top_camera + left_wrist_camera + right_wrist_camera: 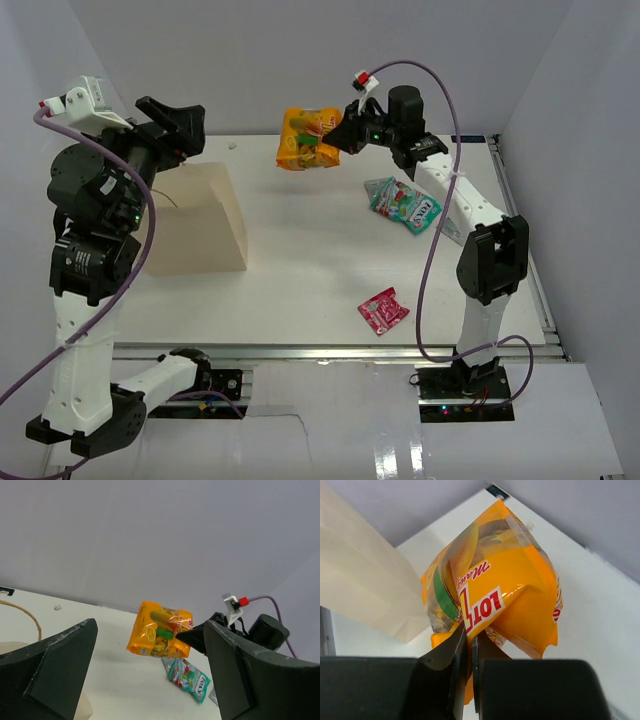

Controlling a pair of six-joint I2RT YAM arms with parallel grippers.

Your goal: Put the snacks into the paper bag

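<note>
At upper centre of the overhead view, high above the white surface (300, 280) and well right of the tan kraft paper bag (200, 220): crinkly orange-yellow snack packet (308, 140), puffy and creased, pinched by one thin edge in fully closed right fingers (342, 135), liable to slip or swing free; left fingers (180, 122) spread wide, empty.

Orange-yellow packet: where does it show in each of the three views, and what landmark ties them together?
Top external: orange-yellow packet at upper centre, held off the table by the right gripper.
Left wrist: packet at centre, slightly below mid-height.
Right wrist: packet fills the middle, pinched at its lower edge.
Shared landmark: the paper bag, left of the packet in every view.
</note>
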